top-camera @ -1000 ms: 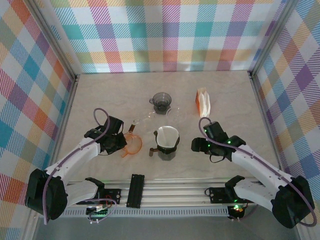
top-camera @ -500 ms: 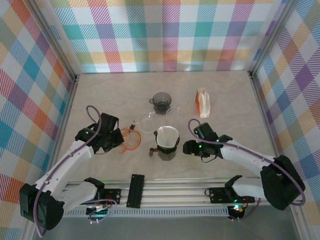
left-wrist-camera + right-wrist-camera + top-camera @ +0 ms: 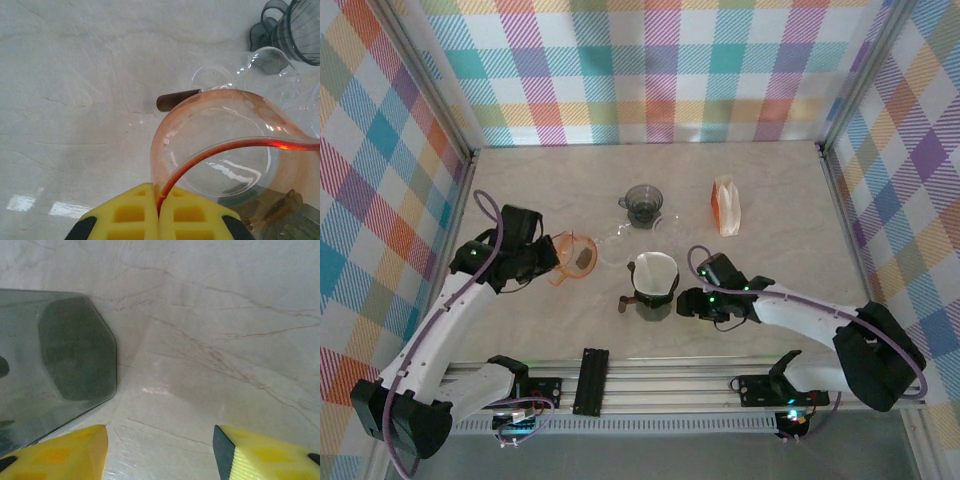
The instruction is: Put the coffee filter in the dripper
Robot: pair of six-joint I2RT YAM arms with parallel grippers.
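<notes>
DONE: left gripper (image 3: 159,192) pinches orange dripper (image 3: 200,117) rim | PENDING: white filter (image 3: 655,268) (seated in dark vessel (image 3: 650,303)) not inside it | right gripper (image 3: 159,436): parted, empty

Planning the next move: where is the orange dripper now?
Top view, left of centre: the orange dripper is pinched by its rim in the left gripper, left of the dark cup holding the white filter.

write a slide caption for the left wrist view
Left jaws shut on the rim of the orange dripper over the marble table, grey dripper beyond.
</notes>
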